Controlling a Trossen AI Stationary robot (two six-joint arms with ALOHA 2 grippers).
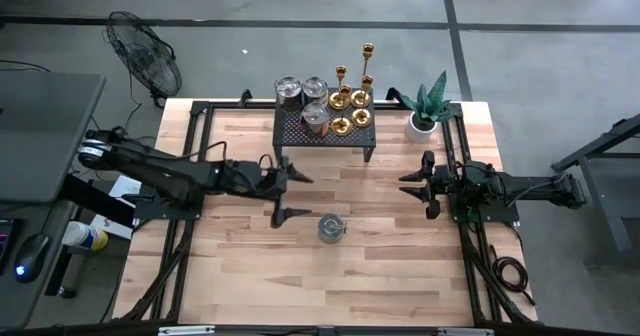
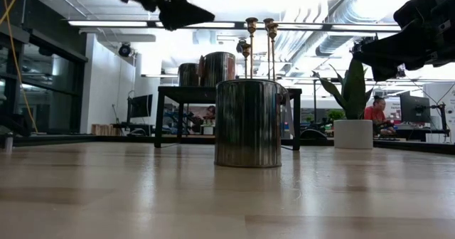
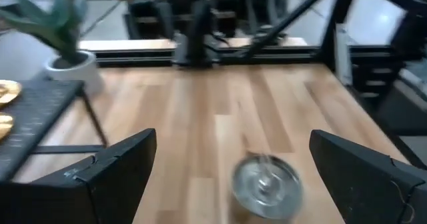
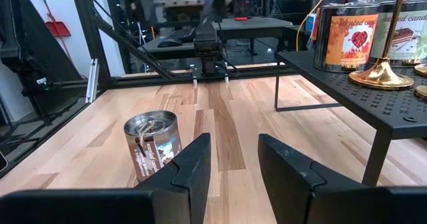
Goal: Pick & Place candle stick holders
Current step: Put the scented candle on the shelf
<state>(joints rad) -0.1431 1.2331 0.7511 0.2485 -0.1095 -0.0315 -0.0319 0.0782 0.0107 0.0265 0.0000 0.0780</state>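
Note:
Several gold candle stick holders stand on their round bases on the right half of a black mesh stand at the table's far middle. One base shows in the right wrist view, and the stem tops show in the low view. My left gripper is open and empty, above the table left of a silver tin and near of the stand. In its wrist view the tin lies ahead of the fingers. My right gripper is open and empty, near of the stand's right end; it also shows in its wrist view.
Three tins stand on the stand's left half. A potted plant stands to the right of the stand. The lone tin stands upright on the table's middle. A fan stands on the floor beyond the far left corner.

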